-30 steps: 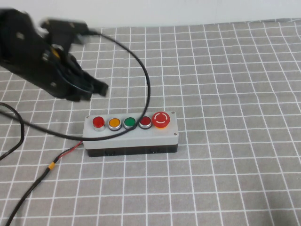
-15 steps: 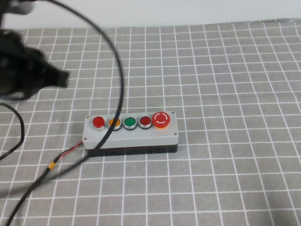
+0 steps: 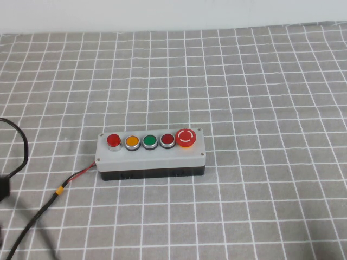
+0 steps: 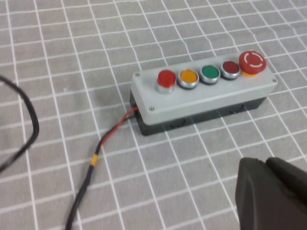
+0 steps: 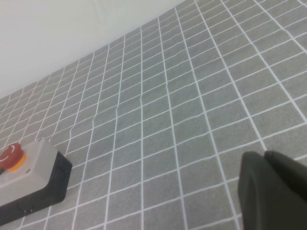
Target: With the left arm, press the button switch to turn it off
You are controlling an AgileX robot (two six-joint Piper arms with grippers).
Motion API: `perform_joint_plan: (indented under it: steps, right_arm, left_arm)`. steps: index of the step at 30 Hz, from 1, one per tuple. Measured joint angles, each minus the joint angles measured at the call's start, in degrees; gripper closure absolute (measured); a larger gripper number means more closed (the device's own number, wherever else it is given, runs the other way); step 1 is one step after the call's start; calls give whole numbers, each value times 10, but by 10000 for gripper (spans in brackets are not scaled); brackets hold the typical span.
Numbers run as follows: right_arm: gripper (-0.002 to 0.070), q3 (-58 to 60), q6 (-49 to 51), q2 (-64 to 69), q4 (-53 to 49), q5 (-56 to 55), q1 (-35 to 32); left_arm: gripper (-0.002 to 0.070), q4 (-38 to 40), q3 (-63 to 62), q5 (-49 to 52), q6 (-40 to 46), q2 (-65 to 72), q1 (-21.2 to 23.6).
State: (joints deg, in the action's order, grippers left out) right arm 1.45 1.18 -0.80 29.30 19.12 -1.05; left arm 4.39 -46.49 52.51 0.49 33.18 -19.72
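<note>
Button switch point(image 3: 113, 140) untouched on box point(image 3: 150, 157); L end effector point(image 4: 273, 191) & R end effector point(image 5: 273, 189) apart, both jaws closed.

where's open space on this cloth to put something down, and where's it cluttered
Free: the grey checked cloth between the grey five-button box and the white wall, and everything to the box's right. Crowded: the near left corner, crossed by black cables and the red lead. Left claw and right claw show only in wrist views.
</note>
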Motion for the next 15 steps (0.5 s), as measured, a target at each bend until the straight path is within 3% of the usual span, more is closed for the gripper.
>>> perform_joint_plan:
  steps: [15]
  right_arm:
    - [694,0,0,0,0,0,0]
  left_arm:
    - [678,-1,121,10,-33,-208,0]
